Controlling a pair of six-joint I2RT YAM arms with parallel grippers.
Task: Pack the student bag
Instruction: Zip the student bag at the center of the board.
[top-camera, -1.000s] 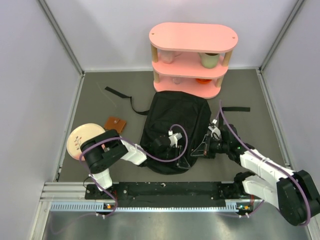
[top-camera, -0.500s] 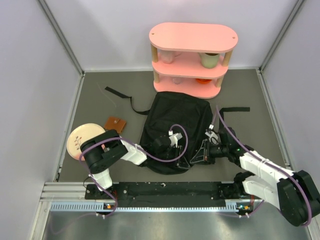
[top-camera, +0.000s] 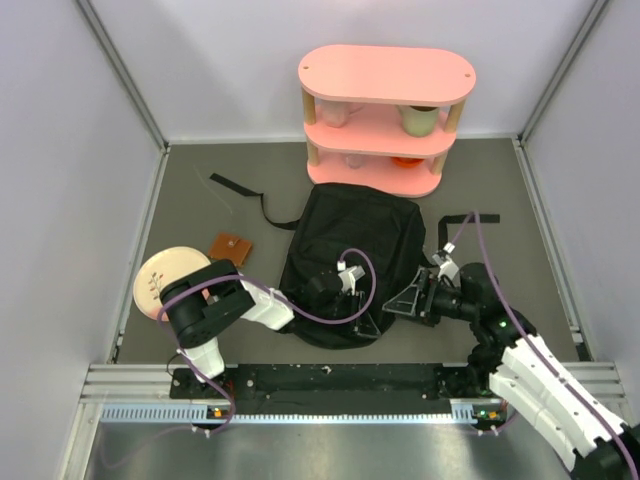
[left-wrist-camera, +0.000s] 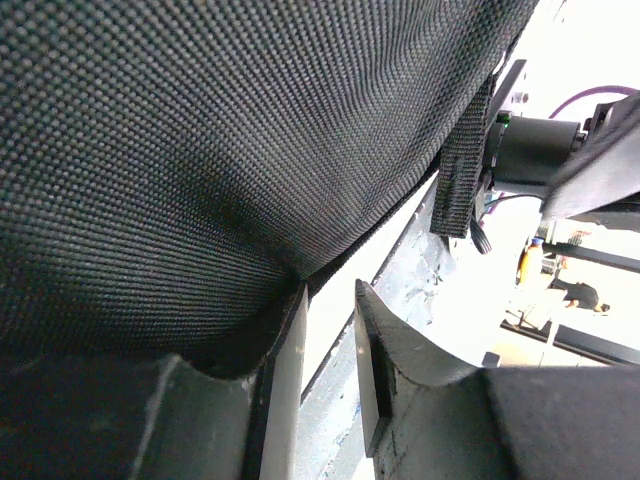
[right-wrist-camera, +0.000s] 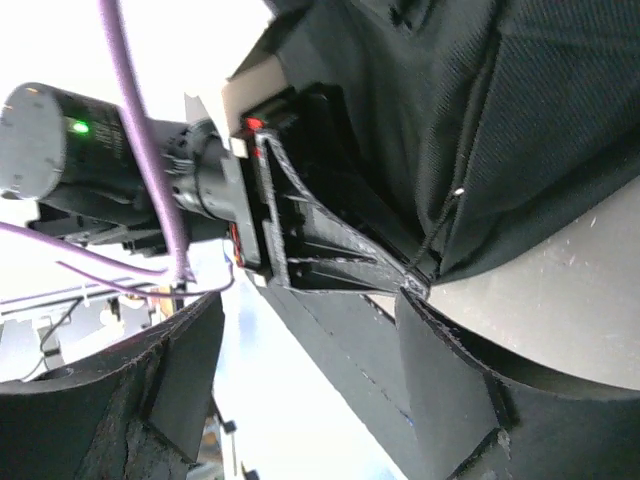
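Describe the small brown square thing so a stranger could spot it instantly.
Find the large black fabric backpack in the middle of the grey table. Left of it sits a round cream plate; the flat reddish-brown square lies between them, apart from both. It is the only brown, straight-edged item there.

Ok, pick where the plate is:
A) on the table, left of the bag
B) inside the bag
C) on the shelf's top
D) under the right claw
A: the plate lies flat on the table, well to the left of the bag.
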